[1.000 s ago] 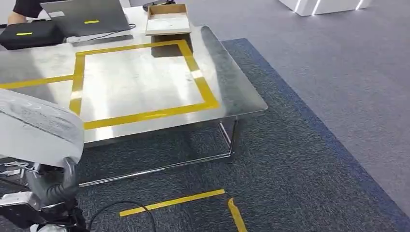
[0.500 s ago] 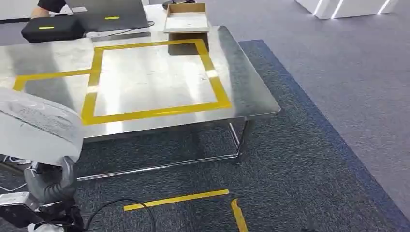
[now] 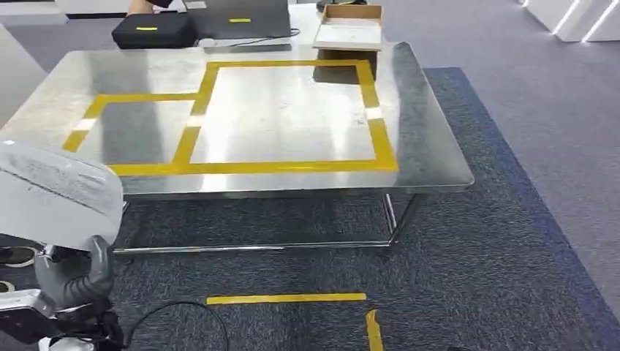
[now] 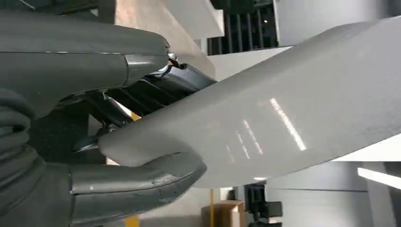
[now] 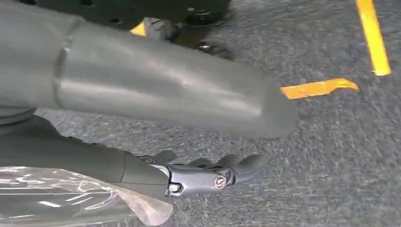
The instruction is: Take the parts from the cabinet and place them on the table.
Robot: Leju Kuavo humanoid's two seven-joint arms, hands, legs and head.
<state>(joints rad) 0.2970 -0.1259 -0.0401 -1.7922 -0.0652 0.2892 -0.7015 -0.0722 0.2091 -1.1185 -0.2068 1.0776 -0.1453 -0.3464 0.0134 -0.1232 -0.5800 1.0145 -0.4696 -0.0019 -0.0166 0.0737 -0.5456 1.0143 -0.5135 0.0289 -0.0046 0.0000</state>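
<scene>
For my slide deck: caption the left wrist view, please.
Left hand grips a flat white part between thumb and fingers.

A: Any words, brands or numbers to read?

B: None. The yellow strips on the black case (image 3: 152, 31) and the laptop (image 3: 241, 17), both beyond the bench (image 3: 431, 139), carry nothing legible.

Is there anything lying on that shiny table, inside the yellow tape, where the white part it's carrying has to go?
Nothing visible does. The left hand holds the white part, and the table is bare inside the yellow squares. A cardboard box and black case sit beyond its far edge.
</scene>
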